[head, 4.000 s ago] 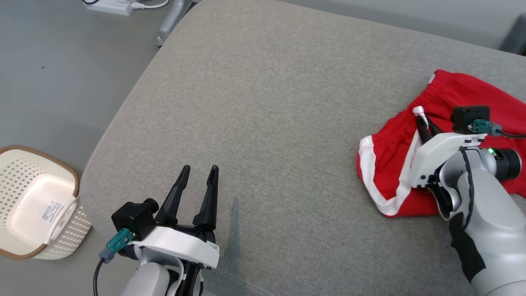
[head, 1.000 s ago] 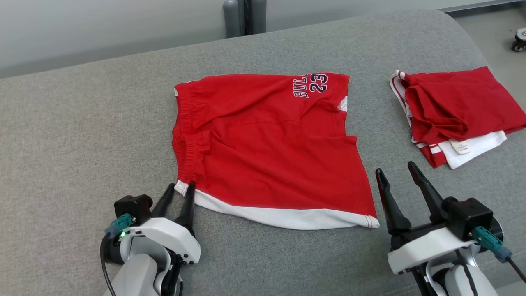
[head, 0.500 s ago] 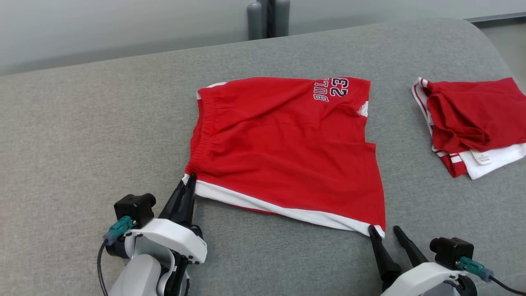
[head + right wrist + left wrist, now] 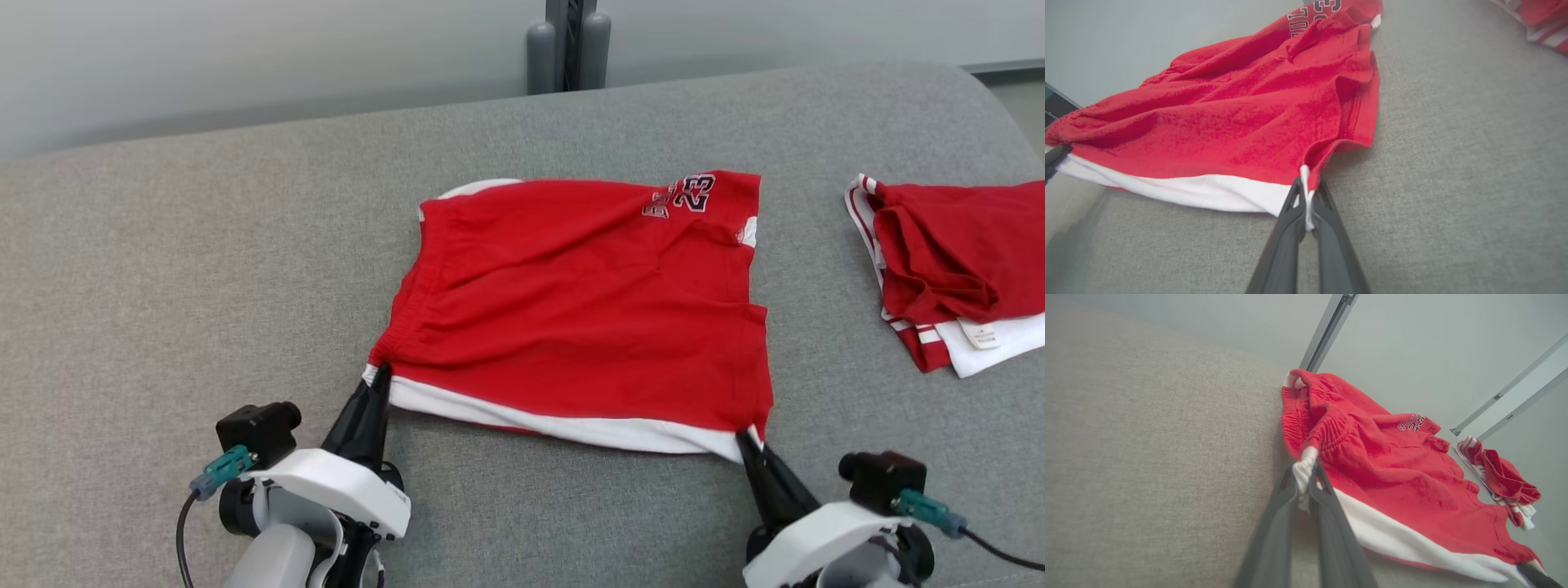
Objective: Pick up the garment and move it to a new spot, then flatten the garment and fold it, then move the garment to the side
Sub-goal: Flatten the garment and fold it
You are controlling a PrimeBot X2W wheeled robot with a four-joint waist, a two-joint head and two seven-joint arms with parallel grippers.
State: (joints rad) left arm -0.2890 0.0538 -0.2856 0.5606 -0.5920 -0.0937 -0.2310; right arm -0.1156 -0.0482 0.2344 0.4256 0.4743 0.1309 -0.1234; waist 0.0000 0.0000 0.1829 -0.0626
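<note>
grey woven fabric covers the tabletop (image 4: 163,269), which carries every item in the work area.

1. garment (image 4: 588,302): red shorts, lying near the centre of the tabletop and spread in one broad layer with shallow creases. the gathered waistband faces the robot's left. a white band (image 4: 563,425) runs along the near edge. a printed number (image 4: 690,194) sits at the far right corner.
2. folded pile (image 4: 955,261): red and white cloth, well apart to the right. it is probably an item set aside so the centre is free for work.
3. left gripper (image 4: 377,382): jaws pressed together, pinching the near-left corner of the garment where the white band meets the waistband. the left wrist view shows white cloth bunched between the fingertips.
4. right gripper (image 4: 747,441): jaws pressed together, pinching the near-right corner. the right wrist view shows a thin white edge clamped between the fingertips.

reason for the hold: one grip on each near corner draws the white band almost straight between the two arms. this likely allows the cloth to be pulled flat, or carried over itself for a fold, without bunching.

position relative to the jaws: only the two corner tips are inside the jaws. the rest of the garment lies beyond the fingertips, away from the robot, resting on the tabletop.
</note>
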